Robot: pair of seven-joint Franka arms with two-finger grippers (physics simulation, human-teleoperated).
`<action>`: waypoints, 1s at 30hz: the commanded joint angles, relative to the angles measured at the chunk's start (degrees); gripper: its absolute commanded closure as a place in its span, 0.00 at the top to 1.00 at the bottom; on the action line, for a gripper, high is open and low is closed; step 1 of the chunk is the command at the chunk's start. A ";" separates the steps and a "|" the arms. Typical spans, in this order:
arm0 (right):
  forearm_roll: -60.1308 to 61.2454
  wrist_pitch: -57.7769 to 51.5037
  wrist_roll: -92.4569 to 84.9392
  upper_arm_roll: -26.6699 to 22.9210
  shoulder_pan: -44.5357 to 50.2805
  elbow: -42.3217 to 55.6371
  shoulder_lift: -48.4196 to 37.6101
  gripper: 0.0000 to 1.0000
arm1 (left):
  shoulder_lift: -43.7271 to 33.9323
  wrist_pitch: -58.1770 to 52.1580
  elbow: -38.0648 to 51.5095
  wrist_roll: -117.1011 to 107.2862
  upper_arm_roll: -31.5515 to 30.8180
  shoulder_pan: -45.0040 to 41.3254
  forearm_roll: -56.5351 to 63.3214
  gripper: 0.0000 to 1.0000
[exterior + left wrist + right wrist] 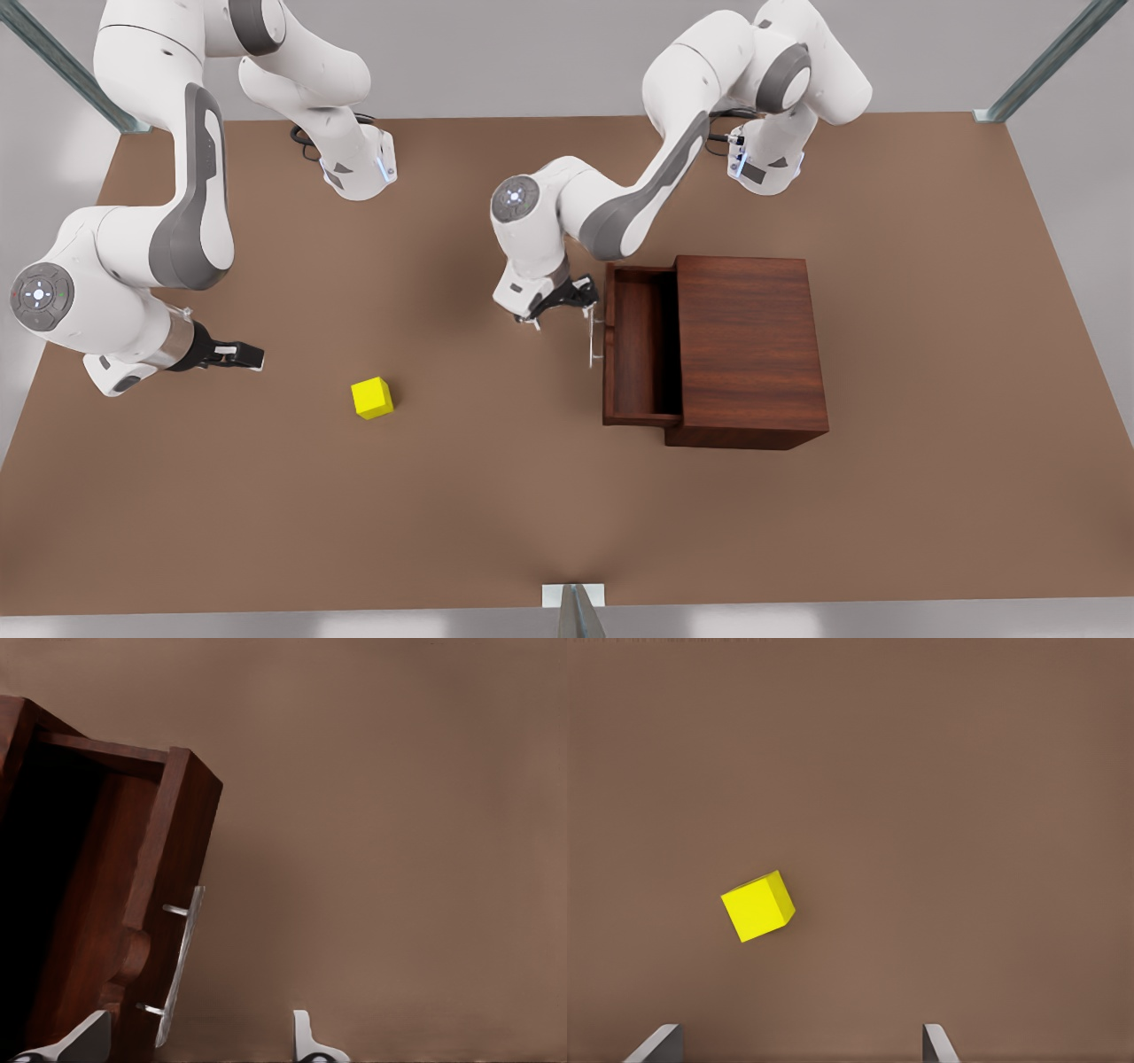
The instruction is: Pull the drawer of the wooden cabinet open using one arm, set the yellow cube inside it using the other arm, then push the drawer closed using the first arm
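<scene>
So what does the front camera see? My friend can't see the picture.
A wooden cabinet sits on a brown table with its drawer pulled open. The left gripper, open, is beside the drawer's handle. The right gripper, open, is near a yellow cube.

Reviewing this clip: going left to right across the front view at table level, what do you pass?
Right gripper, jaws open → yellow cube on the table → left gripper, jaws open, just off the handle → pulled-out drawer → wooden cabinet.
</scene>
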 commanded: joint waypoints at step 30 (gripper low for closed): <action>9.47 28.80 57.43 0.27 3.52 -14.74 7.67 1.00 | -39.93 -1.92 -44.28 52.42 -21.60 56.20 -6.67 1.00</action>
